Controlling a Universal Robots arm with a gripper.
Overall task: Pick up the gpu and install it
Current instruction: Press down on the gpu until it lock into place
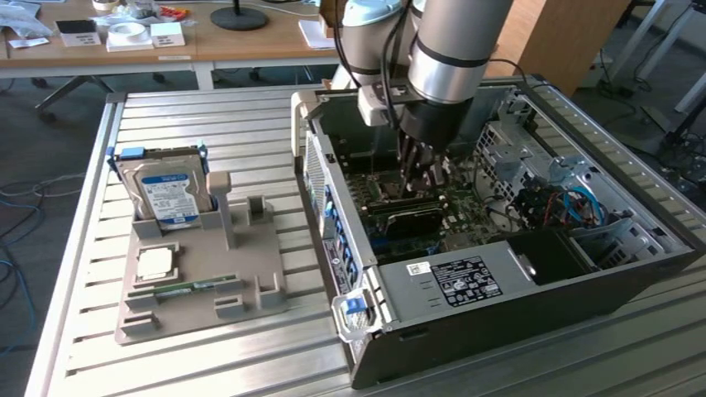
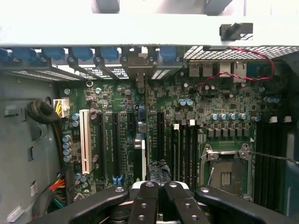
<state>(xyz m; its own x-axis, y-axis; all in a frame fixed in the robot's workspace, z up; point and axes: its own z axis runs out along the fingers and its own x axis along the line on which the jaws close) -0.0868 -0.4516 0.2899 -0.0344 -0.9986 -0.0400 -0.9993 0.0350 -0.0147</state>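
End effector (image 2: 156,189) is reaching down into the open computer case (image 1: 530,314), its fingers sitting together. Just beneath them the gpu (image 2: 141,140) is standing edge-on, so its cooler face is hiding. The fingertips are not pinching its upper edge; whether they are touching it is hard to make out. Beyond, the card is running across the motherboard (image 2: 224,107) toward the case's rear wall, where its silver bracket (image 2: 139,74) is lying.

Open black computer case (image 1: 518,306) lies on slatted metal worktop (image 1: 198,364), green motherboard (image 2: 187,121) exposed inside. Grey plastic parts holder (image 1: 204,285) beside it carries upright silver hard drive with blue-white label (image 1: 171,194), square silver processor chip (image 1: 155,263), slim green memory stick (image 1: 182,289).
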